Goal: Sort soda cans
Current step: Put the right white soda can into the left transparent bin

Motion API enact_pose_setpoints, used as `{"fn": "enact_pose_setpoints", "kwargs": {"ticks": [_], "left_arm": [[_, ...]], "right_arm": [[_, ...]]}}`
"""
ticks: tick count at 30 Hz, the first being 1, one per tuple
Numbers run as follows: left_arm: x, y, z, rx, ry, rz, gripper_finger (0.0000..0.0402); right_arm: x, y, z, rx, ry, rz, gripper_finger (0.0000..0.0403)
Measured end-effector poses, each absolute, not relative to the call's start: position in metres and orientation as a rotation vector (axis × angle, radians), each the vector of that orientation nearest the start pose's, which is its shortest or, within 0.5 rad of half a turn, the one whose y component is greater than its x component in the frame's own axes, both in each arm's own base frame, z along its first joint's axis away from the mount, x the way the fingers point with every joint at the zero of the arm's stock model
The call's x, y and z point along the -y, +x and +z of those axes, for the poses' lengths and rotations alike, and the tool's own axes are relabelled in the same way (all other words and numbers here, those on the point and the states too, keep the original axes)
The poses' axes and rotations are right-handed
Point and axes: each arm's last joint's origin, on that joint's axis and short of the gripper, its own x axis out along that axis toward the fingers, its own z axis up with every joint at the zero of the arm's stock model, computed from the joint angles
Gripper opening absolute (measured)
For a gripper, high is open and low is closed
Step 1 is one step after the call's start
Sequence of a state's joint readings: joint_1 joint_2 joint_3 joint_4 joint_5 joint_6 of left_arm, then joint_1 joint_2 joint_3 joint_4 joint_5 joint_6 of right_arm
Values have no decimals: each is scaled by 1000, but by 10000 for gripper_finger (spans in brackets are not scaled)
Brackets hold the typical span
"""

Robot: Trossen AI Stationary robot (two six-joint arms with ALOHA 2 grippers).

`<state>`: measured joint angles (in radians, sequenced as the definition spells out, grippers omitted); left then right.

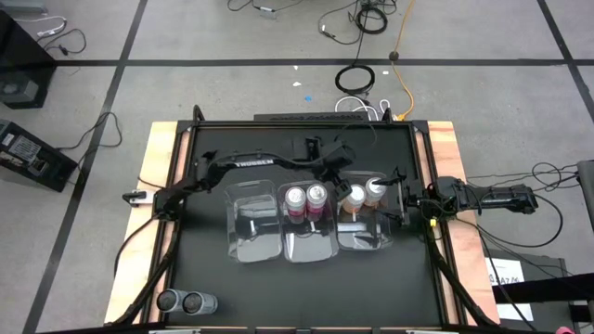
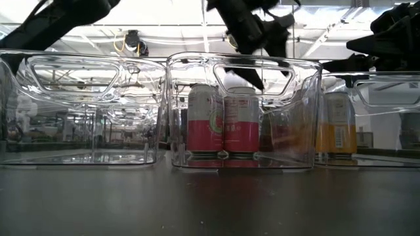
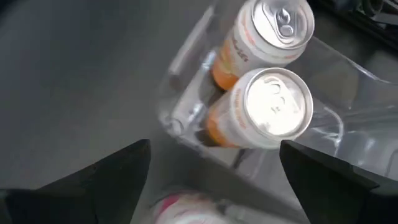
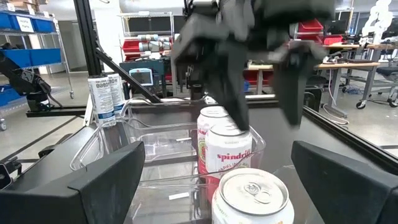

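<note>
We see the left gripper point(image 1: 345, 176) above the bins with fingers spread, holding nothing. The right gripper point(image 1: 401, 199), also spread and empty, waits at the right bin point(image 1: 379, 243). Two orange cans point(image 1: 365, 193) stand in that bin, two pink cans point(image 1: 306, 198) in the middle bin point(image 1: 309, 249) (left bin point(image 1: 252, 246) holds none). Two silver cans point(image 1: 186, 301) stand at the table's point(image 1: 306, 297) front-left corner.
</note>
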<state>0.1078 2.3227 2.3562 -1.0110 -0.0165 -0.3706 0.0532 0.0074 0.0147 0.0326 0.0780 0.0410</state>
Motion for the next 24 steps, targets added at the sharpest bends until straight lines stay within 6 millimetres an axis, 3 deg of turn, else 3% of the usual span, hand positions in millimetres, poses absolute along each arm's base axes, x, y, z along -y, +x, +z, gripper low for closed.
{"fn": "enact_pose_setpoints", "kwargs": {"ticks": [6,10,13,16,24], "left_arm": [[-55,470,320,-946,-320,325,367],[-52,442,340,-1049,-262,307,367],[-44,423,353,-1107,-294,351,367],[-30,412,365,-1111,-197,359,367],[9,389,393,-1076,-30,228,367]], "right_arm": [[-3,97,171,40,43,-24,398],[-3,97,171,40,43,-24,398],[-3,97,171,40,43,-24,398],[-3,97,171,40,43,-24,398],[-3,97,171,41,43,-24,398]]}}
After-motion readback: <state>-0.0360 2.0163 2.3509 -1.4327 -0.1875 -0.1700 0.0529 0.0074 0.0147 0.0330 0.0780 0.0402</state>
